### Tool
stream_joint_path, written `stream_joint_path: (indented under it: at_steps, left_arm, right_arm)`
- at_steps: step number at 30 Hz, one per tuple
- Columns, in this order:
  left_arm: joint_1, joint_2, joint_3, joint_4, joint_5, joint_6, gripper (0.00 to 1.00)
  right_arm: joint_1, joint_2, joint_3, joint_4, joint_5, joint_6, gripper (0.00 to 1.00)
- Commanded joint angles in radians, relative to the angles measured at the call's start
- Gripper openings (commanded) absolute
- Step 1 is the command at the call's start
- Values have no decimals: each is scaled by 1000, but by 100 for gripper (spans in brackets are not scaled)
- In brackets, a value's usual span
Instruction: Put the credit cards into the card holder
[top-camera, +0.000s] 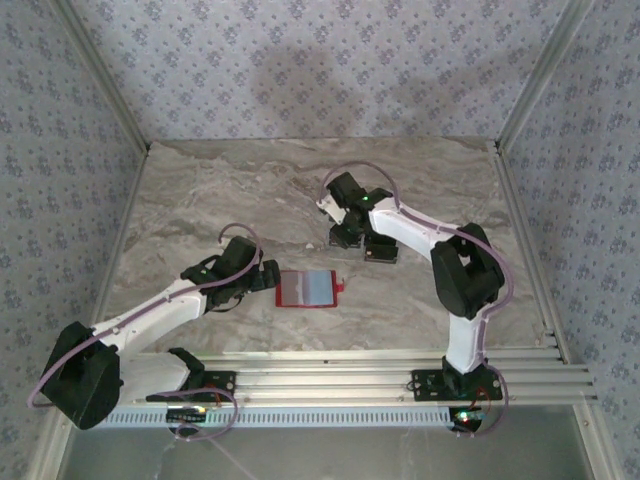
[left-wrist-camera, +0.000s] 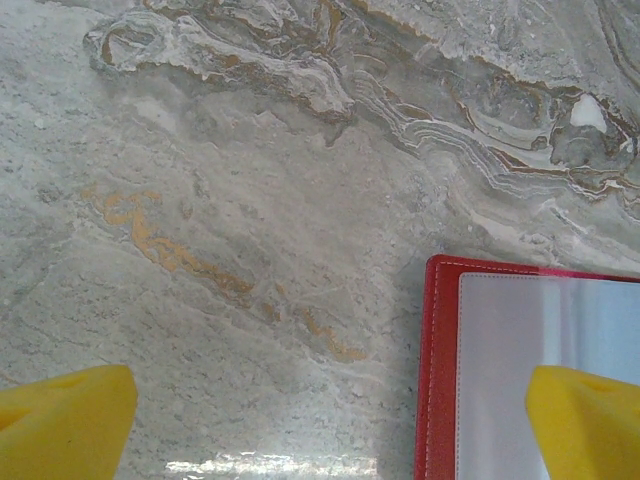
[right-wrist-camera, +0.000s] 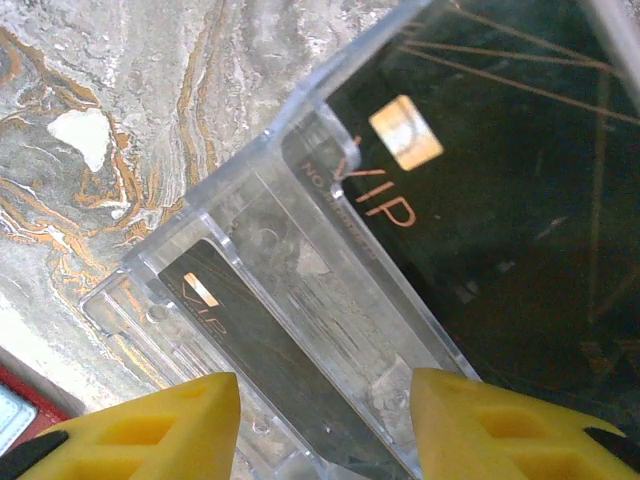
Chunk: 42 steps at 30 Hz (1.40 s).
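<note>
The black VIP credit cards (right-wrist-camera: 480, 200) stand in the slots of a clear acrylic card stand (right-wrist-camera: 300, 110). It sits to the right of, and farther back than, the red card holder (top-camera: 308, 289), which lies opened flat near the middle of the marble table (top-camera: 200, 190). The likeliest trouble is at the stand. The right gripper (right-wrist-camera: 325, 420) has its yellow fingers (right-wrist-camera: 150, 430) half apart, astride one card and a clear divider, and I cannot tell whether it pinches either. Closing on the divider along with the card would probably lift or tip the whole stand and spill the cards. A thin, glossy card could also slip or twist out of the pads. The card holder may skate when a card is pushed in, since the left gripper (left-wrist-camera: 328, 415) hangs fully spread over its left edge, holding nothing. The stand holds at least two cards; the card holder's clear pocket looks empty.
</note>
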Motion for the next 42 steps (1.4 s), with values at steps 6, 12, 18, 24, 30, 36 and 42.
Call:
stream_joint_path:
  at_steps: [6,12,18,24,30,36,42]
  left_arm:
    - [10,4,16,-19,11,-1,100]
    - [15,4,15,-18,10,3,100]
    - [18,3,17,-17,16,8,100]
    - [21,7,21,-16,19,11,100]
    - [20,3,22,-19,19,9,100]
    - [21,4,23,-17,22,15,100]
    - [21,5,35,-18,28,24,100]
  right_arm:
    - [24,42,39,-52,33,-54,45]
    - [32,41,37,-62,26,-65,31]
    - [32,52,54,-94,0,-88,20]
    - [26,62,79,-128,-21,-107,6]
    - [2,58,94,-137,-33,-84,0]
    - [-12,37,104,-139,-82,-61,0]
    - [-13,25,174,-198,-124,-84,0]
